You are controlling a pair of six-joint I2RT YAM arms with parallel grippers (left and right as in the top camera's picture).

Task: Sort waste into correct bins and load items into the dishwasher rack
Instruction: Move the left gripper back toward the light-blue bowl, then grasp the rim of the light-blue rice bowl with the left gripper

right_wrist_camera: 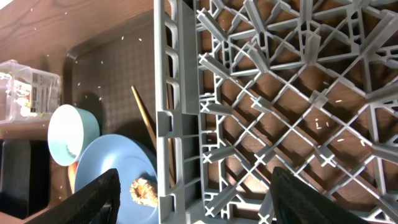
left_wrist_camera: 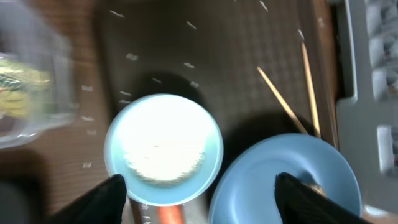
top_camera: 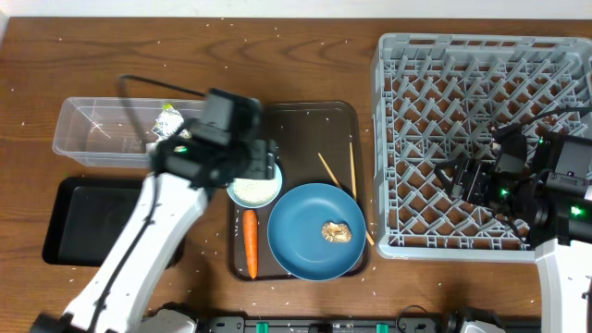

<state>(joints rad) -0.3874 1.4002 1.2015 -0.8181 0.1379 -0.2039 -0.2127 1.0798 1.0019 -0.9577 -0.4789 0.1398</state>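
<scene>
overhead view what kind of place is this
Likely a staged dish-clearing station on a wooden table: a grey dishwasher rack, a brown serving tray holding a used blue plate, and a clear tub and black tray for sorting waste.

Materials and finishes. The worktop (top_camera: 277, 55) is shown as brown wood grain, smooth, with a low sheen. At 3 o'clock, the dishwasher rack (top_camera: 387, 139) is seen moulded in matt grey plastic. At 10 o'clock, the clear tub (top_camera: 92, 139) is formed of glossy transparent plastic, and the printed wrapper (top_camera: 169, 120) within is seen as crinkled shiny film. At 8 o'clock, the black tray (top_camera: 83, 222) is rendered in smooth dark plastic. At centre, the brown serving tray (top_camera: 314, 129) is finely grid-textured and matt. On it, the blue plate (top_camera: 301, 236) and light blue cup (left_wrist_camera: 215, 152) are smooth and softly sheened, the chopsticks (top_camera: 351, 171) are of pale bare wood, the brown food lump (top_camera: 336, 232) is rough and the carrot (top_camera: 250, 242) is smooth-skinned.
</scene>
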